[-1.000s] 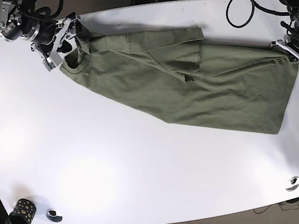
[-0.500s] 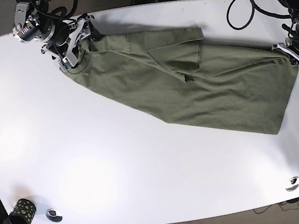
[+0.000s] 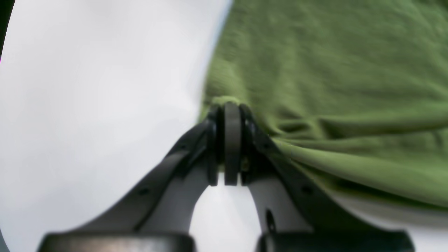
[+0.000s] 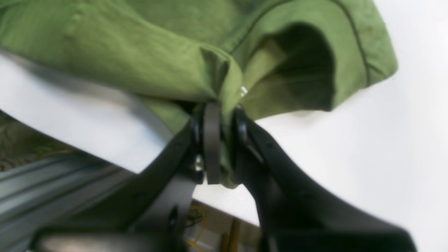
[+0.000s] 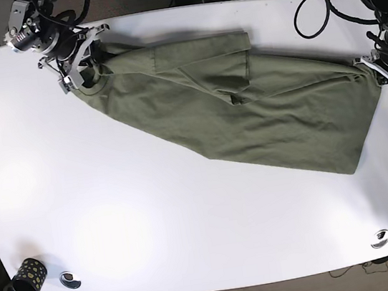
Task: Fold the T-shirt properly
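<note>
T-shirt stretched, both pincers clamped

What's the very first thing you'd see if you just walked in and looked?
A big olive-green cotton T-shirt stretched slantwise across the white table. The right end effector pinches its collar end at the far corner, and the left end effector pinches the opposite end at the table's other side.

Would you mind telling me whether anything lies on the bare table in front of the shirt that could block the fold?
Nothing visible does. The table beside the T-shirt is bare; the cup sits far off at the corner.
</note>
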Tool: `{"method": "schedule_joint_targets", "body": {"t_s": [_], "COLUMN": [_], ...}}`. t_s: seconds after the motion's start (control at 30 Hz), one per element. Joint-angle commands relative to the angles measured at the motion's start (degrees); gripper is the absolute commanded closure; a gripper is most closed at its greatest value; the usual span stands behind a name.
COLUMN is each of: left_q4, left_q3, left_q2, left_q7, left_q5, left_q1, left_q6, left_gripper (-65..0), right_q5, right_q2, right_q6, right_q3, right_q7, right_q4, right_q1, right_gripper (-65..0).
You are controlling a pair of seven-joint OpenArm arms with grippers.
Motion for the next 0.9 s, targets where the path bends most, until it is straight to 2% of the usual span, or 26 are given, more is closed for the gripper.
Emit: {"method": "schedule_joint_targets", "body": {"t_s": [0.0, 0.07, 0.2, 0.47, 0.6, 0.73, 0.87], "left_q4": [3.3, 6.3, 10.0, 9.8, 9.6, 5.0, 0.6], "left_q3": [0.1, 1.5, 6.6, 14.2, 16.4, 19.3, 19.3], "left_q2": [-1.0, -1.0, -1.1, -1.0, -1.0, -1.0, -0.9], "left_q7": [1.6, 5.2, 11.2, 13.6, 15.5, 15.5, 15.5], "left_q5": [-0.5, -0.5, -0.5, -0.4, -0.4, -0.4, -0.4], "left_q1": [-1.5, -3.9, -8.9, -20.5, -26.0, -30.8, -36.6], "left_q6": [0.1, 0.1, 0.2, 1.3, 6.1, 6.9, 7.0], "left_gripper": [0.0, 0.0, 0.0, 0.0, 0.0, 0.0, 0.0], "right_q5": [0.3, 0.3, 0.2, 0.4, 0.4, 0.4, 0.1], "right_q2": [0.6, 1.0, 4.7, 8.1, 10.0, 11.8, 14.5], "right_q6": [0.32, 0.32, 0.32, 0.32, 0.32, 0.32, 0.32], "right_q3": [2.8, 4.7, 5.4, 5.2, 5.2, 5.0, 0.0], "right_q7": [0.9, 0.9, -1.0, -8.0, -10.6, -10.6, -9.1], "right_q4": [2.3, 2.3, 2.1, -0.1, -7.0, -17.0, -28.1], "right_q1": [1.3, 3.3, 9.3, 26.4, 36.2, 45.6, 54.9], "right_gripper": [0.0, 0.0, 0.0, 0.0, 0.0, 0.0, 0.0]}}
